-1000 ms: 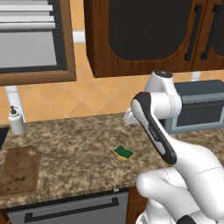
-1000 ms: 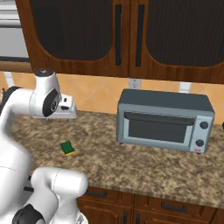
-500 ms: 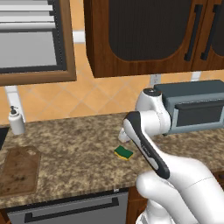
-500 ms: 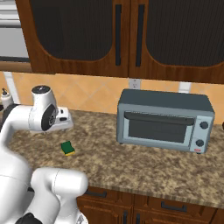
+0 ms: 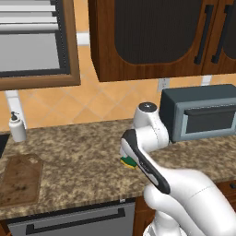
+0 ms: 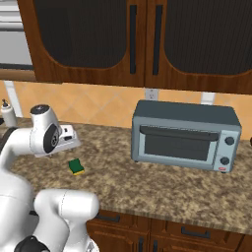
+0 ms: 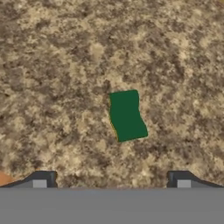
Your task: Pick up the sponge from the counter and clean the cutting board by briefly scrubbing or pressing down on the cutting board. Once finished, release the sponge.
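Green-topped sponge (image 7: 127, 115) lies flat on granite counter (image 7: 57, 65), apart from cutting board (image 5: 19, 179).

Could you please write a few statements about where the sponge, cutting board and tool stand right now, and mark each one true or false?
1. The sponge lies on the bare counter. True.
2. The tool is shut on the sponge. False: it is open above the sponge and holds nothing.
3. The cutting board lies on the counter, far from the sponge. True.
4. The sponge rests on top of the toaster oven. False: it sits on the counter beside the oven.
5. A soap dispenser stands on the cutting board. False: it stands on the counter behind the board.
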Robot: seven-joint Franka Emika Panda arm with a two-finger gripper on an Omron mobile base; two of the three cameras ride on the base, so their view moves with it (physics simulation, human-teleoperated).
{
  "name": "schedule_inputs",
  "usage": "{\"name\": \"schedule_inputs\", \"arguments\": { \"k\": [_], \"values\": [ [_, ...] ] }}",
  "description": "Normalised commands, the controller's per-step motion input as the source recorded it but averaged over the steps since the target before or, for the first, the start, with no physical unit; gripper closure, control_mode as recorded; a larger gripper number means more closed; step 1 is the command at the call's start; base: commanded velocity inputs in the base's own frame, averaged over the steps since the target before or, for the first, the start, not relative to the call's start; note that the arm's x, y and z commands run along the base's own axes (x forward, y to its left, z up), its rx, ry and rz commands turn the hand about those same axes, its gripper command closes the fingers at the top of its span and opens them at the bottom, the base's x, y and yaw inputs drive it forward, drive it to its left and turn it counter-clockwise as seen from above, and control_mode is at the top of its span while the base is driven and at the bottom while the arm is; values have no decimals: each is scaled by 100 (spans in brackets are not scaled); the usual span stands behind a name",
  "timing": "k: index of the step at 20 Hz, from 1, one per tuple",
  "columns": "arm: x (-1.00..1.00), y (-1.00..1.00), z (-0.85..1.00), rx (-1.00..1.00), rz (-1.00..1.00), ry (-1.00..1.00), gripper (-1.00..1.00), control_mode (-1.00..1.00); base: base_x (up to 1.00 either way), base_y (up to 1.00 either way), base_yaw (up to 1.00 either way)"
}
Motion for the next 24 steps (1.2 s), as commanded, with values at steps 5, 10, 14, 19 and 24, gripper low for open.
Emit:
{"name": "schedule_inputs", "arguments": {
  "k": [5, 10, 14, 19, 24],
  "values": [
    [21, -2, -18, 0, 0, 0, -100, -100, 0, 0, 0],
    [16, 0, -26, -2, 0, 2, -100, -100, 0, 0, 0],
    [11, 0, -24, 0, 0, 3, -100, -100, 0, 0, 0],
    [14, 0, -28, -1, 0, 5, -100, -100, 0, 0, 0],
    [25, 0, -28, 0, 0, 1, -100, -100, 0, 0, 0]
  ]
}}
